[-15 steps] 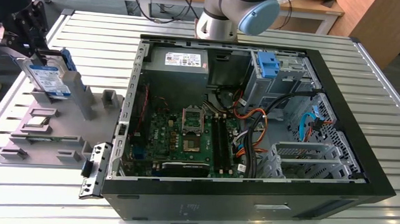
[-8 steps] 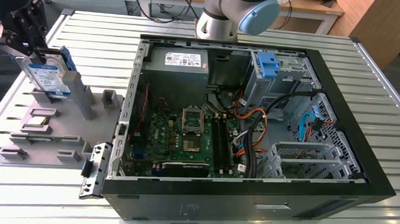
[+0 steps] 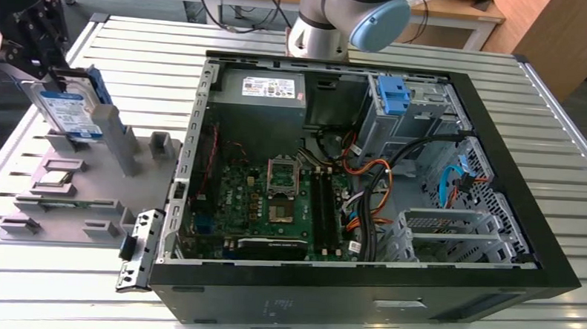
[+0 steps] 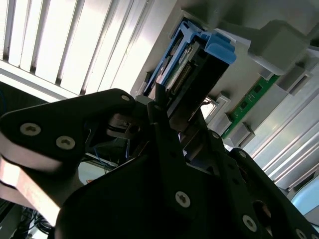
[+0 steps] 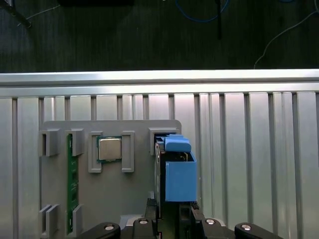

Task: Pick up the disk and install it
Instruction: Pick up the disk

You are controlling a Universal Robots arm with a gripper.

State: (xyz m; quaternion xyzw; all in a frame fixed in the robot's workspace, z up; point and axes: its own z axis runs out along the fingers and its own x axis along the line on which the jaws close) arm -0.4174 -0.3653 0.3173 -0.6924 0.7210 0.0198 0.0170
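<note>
One flat silver disk (image 3: 73, 115) — blue plastic caddy (image 5: 179, 181) — pinched by black hand (image 3: 57, 84).

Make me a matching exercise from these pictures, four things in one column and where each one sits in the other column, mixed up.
1. silver rectangular hard drive in a blue plastic caddy
2. empty blue plastic bracket
3. square silver processor chip
4. black metal computer case

A. lying open on the slatted metal table
B. flat in the grey plastic holder
C. standing on edge in that holder
D. in the case's metal drive cage

Pairs: 1-C, 2-D, 3-B, 4-A
</note>
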